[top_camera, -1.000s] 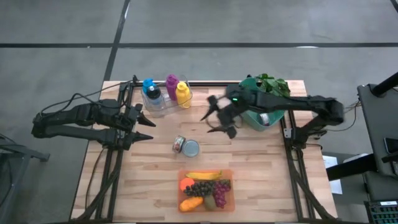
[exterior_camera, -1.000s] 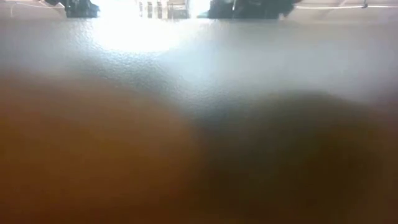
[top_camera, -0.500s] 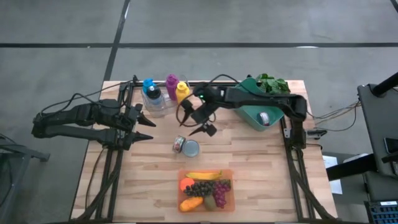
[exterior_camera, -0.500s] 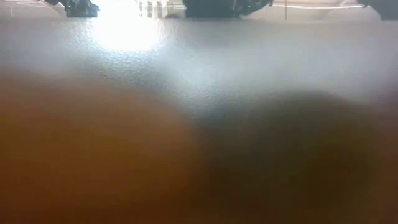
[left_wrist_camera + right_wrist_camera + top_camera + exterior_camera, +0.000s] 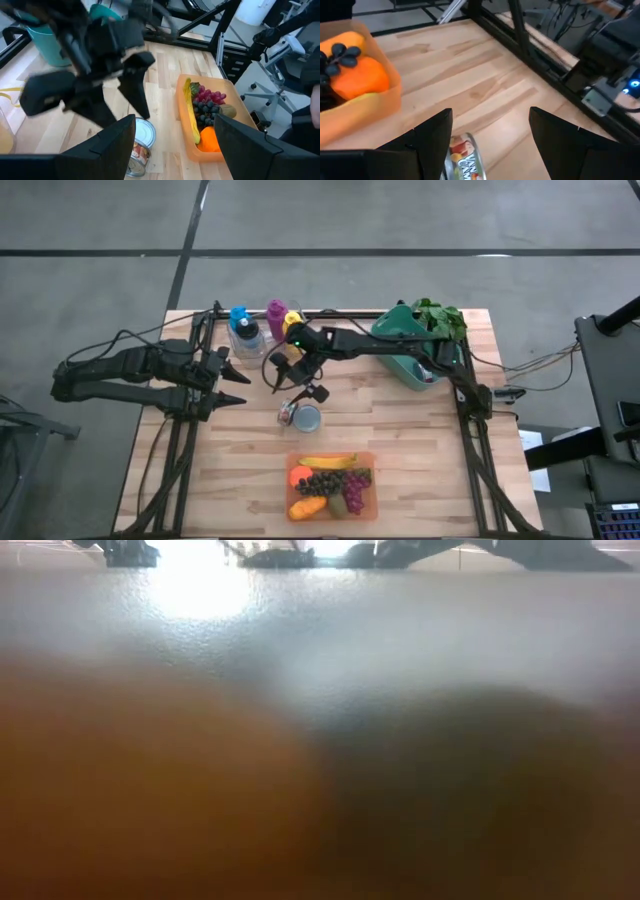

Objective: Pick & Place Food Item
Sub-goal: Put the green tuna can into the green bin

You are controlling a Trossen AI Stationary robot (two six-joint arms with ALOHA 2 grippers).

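Note:
A small tin can lies on its side on the wooden table, its silver end showing; it also appears in the left wrist view and the right wrist view. My right gripper hovers open just above and slightly far of the can, its fingers spread to either side and touching nothing. An orange tray near the table's near edge holds a banana, grapes, an orange and other fruit. My left gripper waits open at the table's left side.
Coloured bottles stand at the far edge, close behind my right arm. A teal bowl with greens sits at the far right. Bare wood lies left and right of the tray. The low view is blocked by a blurred orange and dark mass.
My right arm has swept from beside the teal bowl toward the table's left and slightly toward the near edge, ending over the can. Its fingers have stayed open. The can and tray have not moved.

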